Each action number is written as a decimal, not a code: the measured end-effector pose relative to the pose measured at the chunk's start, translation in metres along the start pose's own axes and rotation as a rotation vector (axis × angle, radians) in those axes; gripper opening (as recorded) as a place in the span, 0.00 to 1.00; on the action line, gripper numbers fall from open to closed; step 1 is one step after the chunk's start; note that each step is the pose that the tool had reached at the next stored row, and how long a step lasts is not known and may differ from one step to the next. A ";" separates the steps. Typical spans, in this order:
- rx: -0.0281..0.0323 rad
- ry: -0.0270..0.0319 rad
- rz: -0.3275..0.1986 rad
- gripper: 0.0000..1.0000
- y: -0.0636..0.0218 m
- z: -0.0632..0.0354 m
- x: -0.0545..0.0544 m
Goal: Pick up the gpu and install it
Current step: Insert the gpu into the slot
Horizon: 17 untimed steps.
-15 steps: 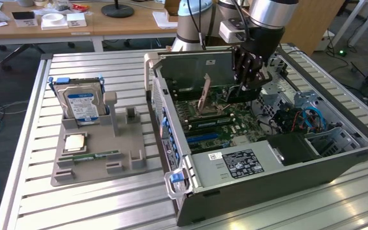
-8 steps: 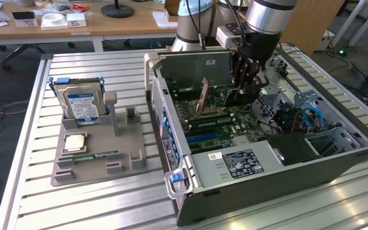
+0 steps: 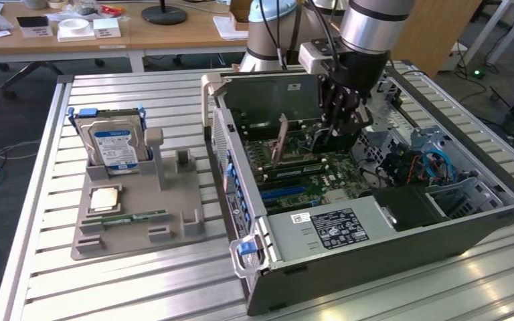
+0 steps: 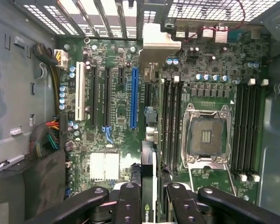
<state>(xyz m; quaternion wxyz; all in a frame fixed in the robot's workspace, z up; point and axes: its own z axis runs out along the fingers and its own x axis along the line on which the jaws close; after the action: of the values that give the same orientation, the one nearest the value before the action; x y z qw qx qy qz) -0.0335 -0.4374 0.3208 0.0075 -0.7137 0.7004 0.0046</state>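
Wrist view has the gripper [image 4: 151, 191] pinching the gpu [image 4: 149, 163] edge-on, both jaws pressed against its faces, with the card hanging inside the open computer case [image 3: 373, 261] above the motherboard [image 4: 102, 140]. Just ahead of the jaws and slightly to one side runs the long blue slot [image 4: 134, 98], parallel to the card and apparently not yet met. Farthest ahead, the silver end bracket [image 4: 161, 37] sits near the rear slot openings [image 4: 107, 14]. Doing this well probably means keeping the card upright, lining its edge over the slot's whole length, and pressing evenly.
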 end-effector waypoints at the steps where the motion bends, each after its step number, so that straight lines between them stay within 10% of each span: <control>1: 0.0000 0.0000 0.000 0.26 0.0006 0.0005 0.001; 17: 0.0015 0.0000 0.000 0.26 0.0158 0.0184 0.006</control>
<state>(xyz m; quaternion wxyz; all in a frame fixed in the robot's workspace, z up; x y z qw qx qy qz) -0.0491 -0.4429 0.3023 0.0081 -0.7136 0.7005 0.0041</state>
